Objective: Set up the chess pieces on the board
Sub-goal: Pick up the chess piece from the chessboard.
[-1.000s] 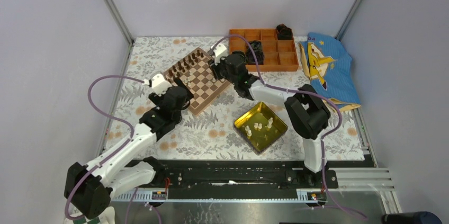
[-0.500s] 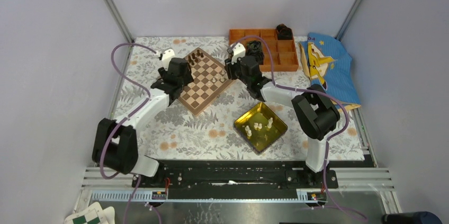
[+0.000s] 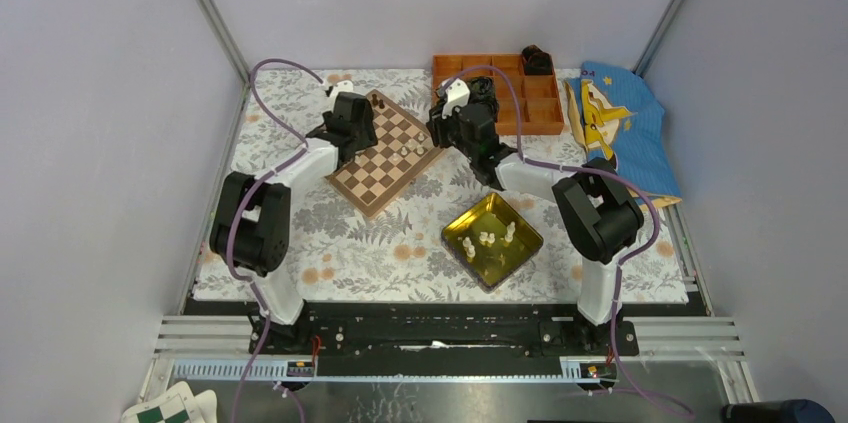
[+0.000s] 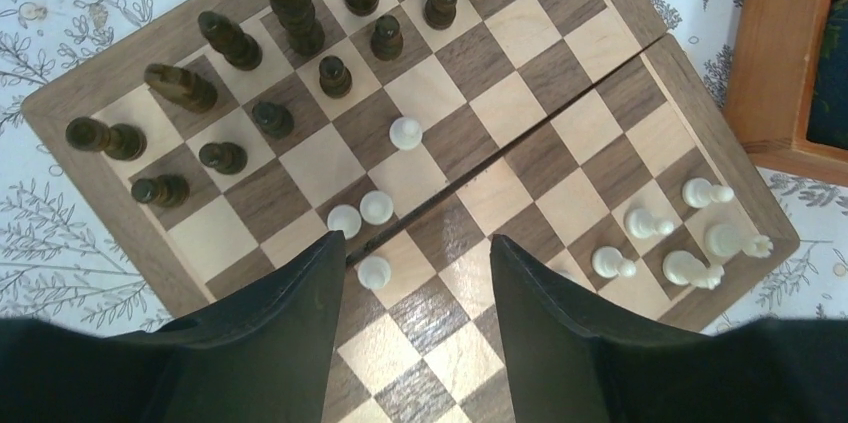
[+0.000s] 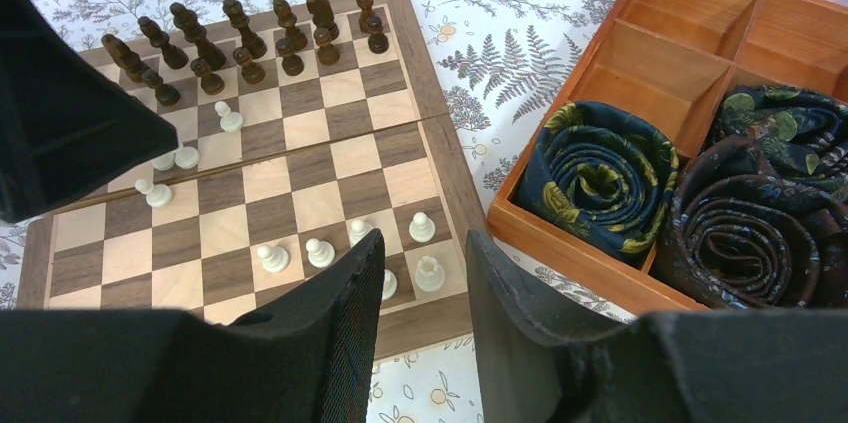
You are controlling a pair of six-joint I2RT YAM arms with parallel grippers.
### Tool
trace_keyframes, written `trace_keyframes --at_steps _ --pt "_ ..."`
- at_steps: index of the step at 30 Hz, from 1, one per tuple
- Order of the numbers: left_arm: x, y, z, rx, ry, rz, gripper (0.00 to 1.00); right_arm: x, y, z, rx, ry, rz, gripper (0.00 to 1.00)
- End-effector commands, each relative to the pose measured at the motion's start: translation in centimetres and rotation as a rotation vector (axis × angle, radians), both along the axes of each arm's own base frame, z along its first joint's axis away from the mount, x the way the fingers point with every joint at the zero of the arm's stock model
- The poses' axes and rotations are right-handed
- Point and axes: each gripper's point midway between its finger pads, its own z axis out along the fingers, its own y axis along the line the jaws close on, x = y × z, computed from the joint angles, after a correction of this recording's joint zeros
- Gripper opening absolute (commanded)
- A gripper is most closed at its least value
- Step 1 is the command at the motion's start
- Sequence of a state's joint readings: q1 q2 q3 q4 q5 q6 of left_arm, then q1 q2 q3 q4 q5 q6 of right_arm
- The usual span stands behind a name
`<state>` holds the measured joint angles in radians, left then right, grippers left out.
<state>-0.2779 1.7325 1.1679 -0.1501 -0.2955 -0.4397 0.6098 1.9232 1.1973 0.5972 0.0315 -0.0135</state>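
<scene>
Desk: a cloth with a flower pattern covers it, and both arm bases stand at its near edge.
Yellow tray: close to the near edge, a little right of the middle. A few cream chess pieces are inside; I cannot tell if they stand or lie.
Board: farther back, left of the middle, turned so that one corner points to the near edge.
Dark pieces: lined up on the board side that faces the far left corner.
Left end effector: above the middle of the board, fingers wide apart, nothing between them.
Stray pawns: four cream ones stand near the board's middle fold. The closest pawn is just ahead of the gap between the left fingers. It is upright, so its long axis is vertical.
Right end effector: above the board corner that points to the right edge of the desk, fingers apart, holding nothing. A cream group stands upright just under and ahead of it.
Nearer arm: I judge the left arm suits the stray pawns and the right arm the tray, because the tray lies on its side.
Orange box: at the far edge toward the far right corner, with rolled ties inside.
</scene>
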Motion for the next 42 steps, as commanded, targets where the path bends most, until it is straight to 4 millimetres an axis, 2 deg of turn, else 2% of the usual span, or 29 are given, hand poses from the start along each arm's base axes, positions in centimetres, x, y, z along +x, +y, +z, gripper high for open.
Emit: trace_keyframes --at_steps 1,9,18,33,42 --pt "2.8 0.1 1.5 0.009 -0.069 -0.027 0.62 0.6 0.3 3.5 0.092 -0.064 0.009 0.43" --pt "4.6 0.8 0.7 0.006 -0.070 -0.030 0.52 1.0 0.5 3.3 0.091 -0.062 0.009 0.43" --pt "5.8 0.7 -1.3 0.011 -0.041 -0.039 0.50 1.4 0.5 3.1 0.088 -0.061 0.006 0.43" --pt "7.3 1.9 -2.4 0.039 -0.049 0.016 0.46 1.1 0.9 2.1 0.093 -0.044 0.033 0.43" --pt "7.4 1.9 -3.3 0.035 -0.038 0.015 0.43 1.1 0.9 1.6 0.088 -0.036 0.033 0.43"
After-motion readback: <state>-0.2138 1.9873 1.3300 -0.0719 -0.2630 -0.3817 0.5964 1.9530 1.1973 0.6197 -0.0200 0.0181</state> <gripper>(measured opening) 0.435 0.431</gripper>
